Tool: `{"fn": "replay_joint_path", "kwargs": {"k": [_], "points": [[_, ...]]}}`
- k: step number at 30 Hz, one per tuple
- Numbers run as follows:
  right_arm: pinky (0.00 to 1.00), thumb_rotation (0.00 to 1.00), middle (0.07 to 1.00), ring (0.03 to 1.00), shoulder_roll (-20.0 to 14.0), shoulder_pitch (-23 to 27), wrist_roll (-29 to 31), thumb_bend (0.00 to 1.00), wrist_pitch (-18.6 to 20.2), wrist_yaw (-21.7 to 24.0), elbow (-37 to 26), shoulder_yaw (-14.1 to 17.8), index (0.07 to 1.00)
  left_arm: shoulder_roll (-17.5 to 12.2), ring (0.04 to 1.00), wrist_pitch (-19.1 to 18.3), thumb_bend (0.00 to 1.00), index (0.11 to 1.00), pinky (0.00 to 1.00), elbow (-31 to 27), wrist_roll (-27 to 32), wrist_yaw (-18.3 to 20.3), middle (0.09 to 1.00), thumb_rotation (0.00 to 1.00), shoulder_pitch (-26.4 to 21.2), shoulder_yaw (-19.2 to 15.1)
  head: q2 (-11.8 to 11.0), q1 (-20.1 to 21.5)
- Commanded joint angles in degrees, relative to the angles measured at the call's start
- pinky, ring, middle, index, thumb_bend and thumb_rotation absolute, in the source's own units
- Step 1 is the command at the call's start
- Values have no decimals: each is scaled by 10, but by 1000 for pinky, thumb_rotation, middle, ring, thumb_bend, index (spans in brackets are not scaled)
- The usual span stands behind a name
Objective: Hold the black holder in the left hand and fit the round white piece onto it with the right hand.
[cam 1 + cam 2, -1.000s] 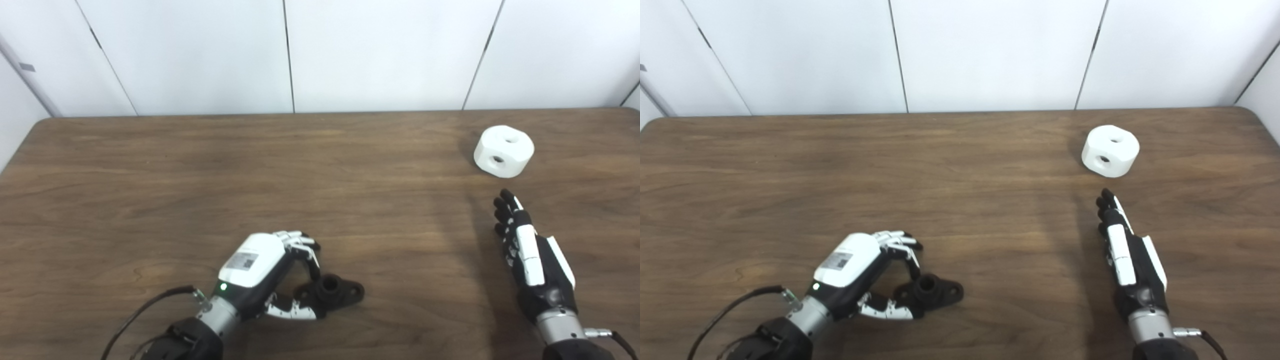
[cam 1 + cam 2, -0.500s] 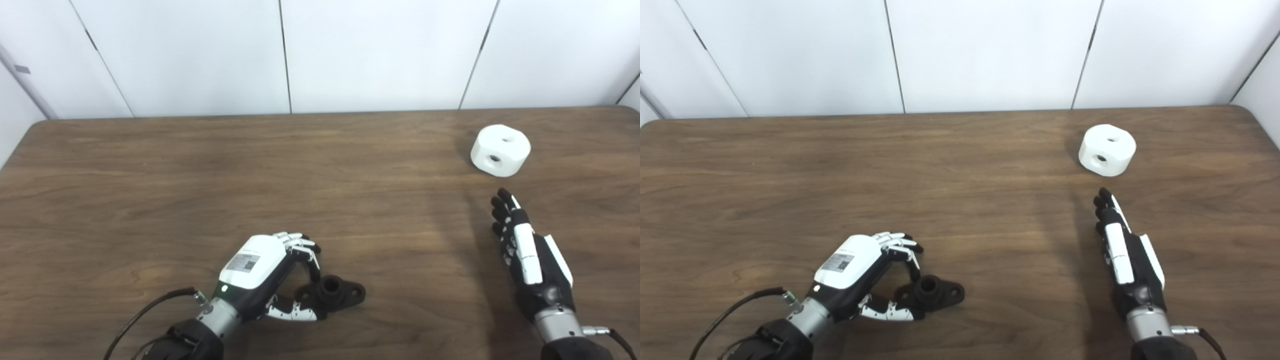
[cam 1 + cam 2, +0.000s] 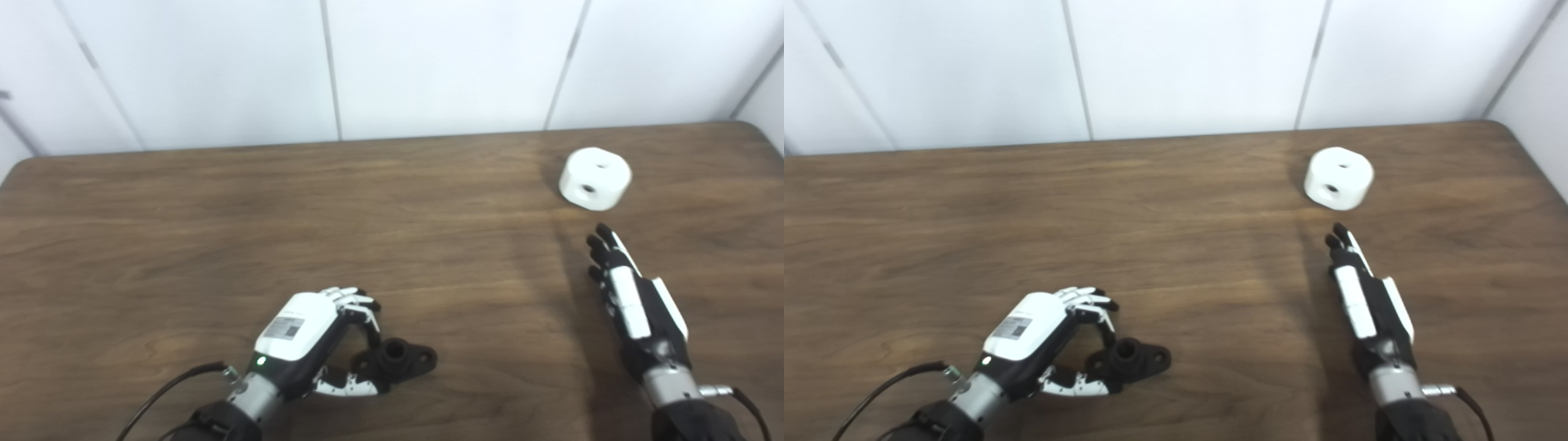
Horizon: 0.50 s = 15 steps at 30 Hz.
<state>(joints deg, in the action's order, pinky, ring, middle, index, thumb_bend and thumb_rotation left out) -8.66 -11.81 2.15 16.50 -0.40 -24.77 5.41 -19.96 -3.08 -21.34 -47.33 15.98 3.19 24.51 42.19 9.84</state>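
The black holder [image 3: 401, 358], a short tube on a flat base with a hole at its right end, lies on the wooden table [image 3: 184, 245] near the front edge. My left hand [image 3: 306, 337] is curled over its left end, fingertips on the far side and thumb along the near side, gripping it while it rests on the table. The round white piece [image 3: 595, 178], with a hole on top and one in its side, sits at the far right. My right hand [image 3: 631, 300] lies open with its fingers straight, the tips pointing at the white piece and a short way in front of it.
White wall panels stand behind the table's far edge [image 3: 392, 138]. The table's right edge and rounded corner [image 3: 1513, 131] lie close to the right of the white piece. A black cable [image 3: 165, 392] runs from my left wrist.
The whole picture has slid left, so the camera has turned right. Both hands, the holder and the white piece keep their places relative to each other.
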Motion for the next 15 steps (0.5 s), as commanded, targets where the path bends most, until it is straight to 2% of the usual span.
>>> {"fn": "replay_joint_path", "kwargs": {"k": [1,4,7,11,13,15], "points": [[1000,898,985,1000,-3,22,-15,646,-44,-5,-6,4,991,-14,875,-2,515,489,870,32,0,24,799,54,16,3,-9,21],[1000,816,997,1000,-1,36,-14,653,-37,-7,-13,11,999,-18,872,11,515,489,869,44,6,17,799,53,17,-5,-19,44],[1000,727,1000,1000,-11,56,-44,639,-23,-13,-21,15,1000,-23,868,22,515,489,863,51,11,13,798,54,19,-13,-24,64],[1000,693,999,1000,-30,87,-99,636,1,-18,-26,17,1000,-27,857,39,517,489,847,58,27,3,788,52,22,-25,-23,85],[1000,696,998,1000,-45,105,-126,636,23,-14,-33,15,1000,-30,855,43,517,489,841,57,30,5,785,52,24,-30,-21,93],[995,658,991,992,-64,124,-153,640,48,-7,-41,11,1000,-32,855,45,516,489,838,55,31,7,786,53,26,-34,-20,94]]}}
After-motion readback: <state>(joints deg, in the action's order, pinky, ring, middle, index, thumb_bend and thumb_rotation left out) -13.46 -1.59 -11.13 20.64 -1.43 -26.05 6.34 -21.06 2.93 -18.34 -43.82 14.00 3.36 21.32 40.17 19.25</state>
